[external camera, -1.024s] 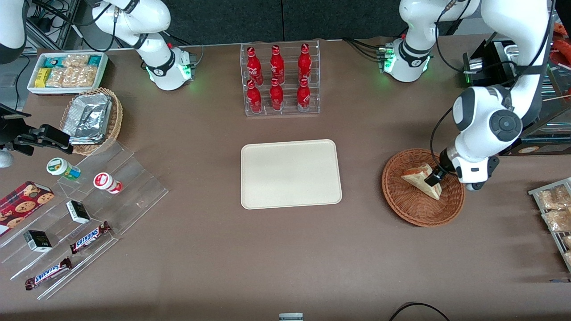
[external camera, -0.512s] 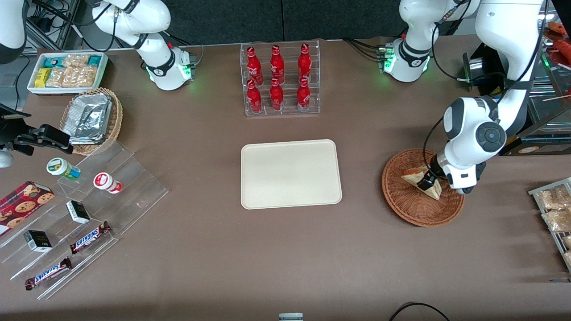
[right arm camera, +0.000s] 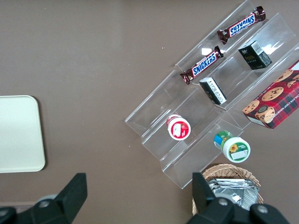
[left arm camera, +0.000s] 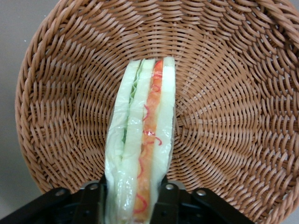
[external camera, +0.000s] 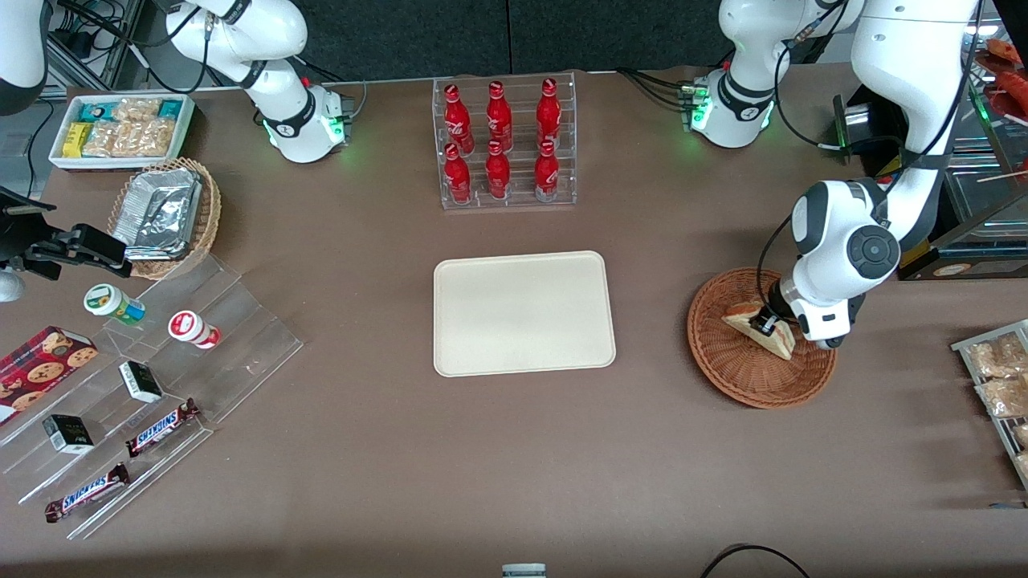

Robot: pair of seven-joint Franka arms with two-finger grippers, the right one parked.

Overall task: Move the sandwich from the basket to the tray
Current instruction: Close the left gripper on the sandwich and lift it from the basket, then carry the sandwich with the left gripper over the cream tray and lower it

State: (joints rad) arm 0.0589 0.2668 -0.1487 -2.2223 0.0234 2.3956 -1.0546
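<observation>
The wrapped sandwich [left arm camera: 142,140] stands on edge in the wicker basket [external camera: 743,369], gripped between the jaws of the left gripper [external camera: 763,324], which are closed narrowly on its sides. The arm bends down over the basket, well apart from the tray [external camera: 522,313] on the desk.

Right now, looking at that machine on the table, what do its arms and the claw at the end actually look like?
The working arm is glossy white with rounded segments, dark grey round caps at the joints and a black cable looping alongside it. Its round white base glows green at the edge. The claw is small and black with two flat fingers. The parked arm looks the same.
</observation>
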